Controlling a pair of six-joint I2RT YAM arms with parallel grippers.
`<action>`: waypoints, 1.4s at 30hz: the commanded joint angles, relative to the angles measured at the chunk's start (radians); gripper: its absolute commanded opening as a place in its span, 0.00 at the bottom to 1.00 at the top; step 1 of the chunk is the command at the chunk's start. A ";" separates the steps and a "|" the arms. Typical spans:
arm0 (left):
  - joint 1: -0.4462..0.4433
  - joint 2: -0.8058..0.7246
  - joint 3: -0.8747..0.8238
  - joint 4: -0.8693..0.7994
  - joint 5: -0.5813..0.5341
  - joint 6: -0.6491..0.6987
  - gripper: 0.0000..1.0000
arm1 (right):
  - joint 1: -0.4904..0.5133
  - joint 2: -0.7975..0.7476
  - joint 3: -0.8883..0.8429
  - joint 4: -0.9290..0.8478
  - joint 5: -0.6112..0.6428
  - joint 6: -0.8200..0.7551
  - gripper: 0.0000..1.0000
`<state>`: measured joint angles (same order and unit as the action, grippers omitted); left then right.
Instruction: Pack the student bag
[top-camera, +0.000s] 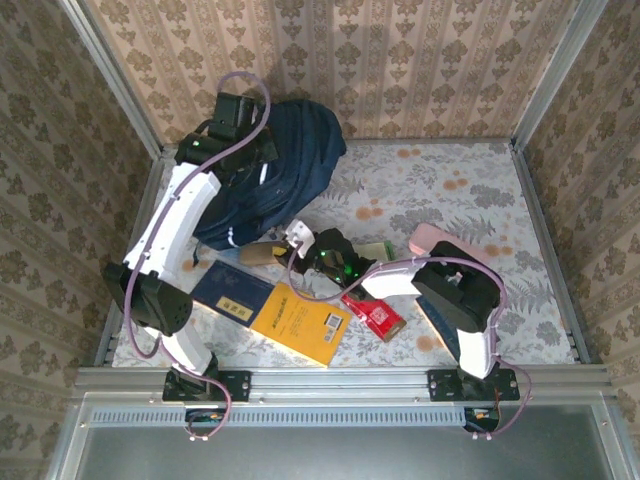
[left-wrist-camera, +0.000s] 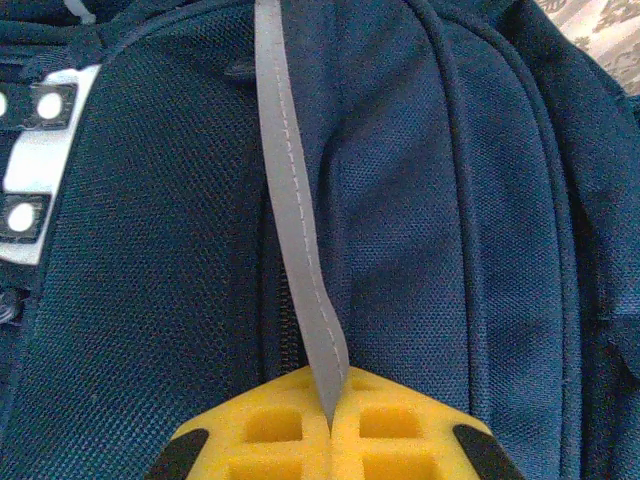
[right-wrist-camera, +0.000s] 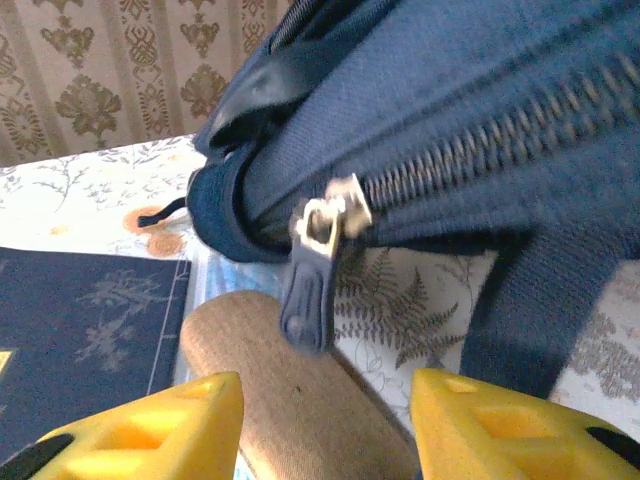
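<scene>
A tan roll lies between the parted right fingers, beside the student bag; left fingers pinch its grey strap.

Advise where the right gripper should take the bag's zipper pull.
Probably the dark tab hanging below the metal slider. It dangles clear of the student bag, roughly centred ahead of the open right gripper. Come straight in, fingers either side. The left gripper pinches a grey strap.
</scene>
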<state>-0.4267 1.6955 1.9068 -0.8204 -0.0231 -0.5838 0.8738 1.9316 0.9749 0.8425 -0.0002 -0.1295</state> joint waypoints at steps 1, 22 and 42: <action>0.000 -0.077 0.049 0.079 -0.106 -0.027 0.00 | 0.004 0.032 0.052 0.106 0.100 -0.033 0.45; 0.004 -0.117 -0.070 0.169 -0.185 -0.069 0.00 | 0.033 0.067 0.072 0.153 -0.038 0.067 0.05; 0.017 -0.132 -0.225 0.304 -0.208 0.045 0.00 | -0.103 -0.105 -0.083 0.204 -0.164 0.420 0.00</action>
<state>-0.4294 1.6257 1.6848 -0.6006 -0.1619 -0.5762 0.7952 1.8839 0.9119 0.9516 -0.1413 0.1978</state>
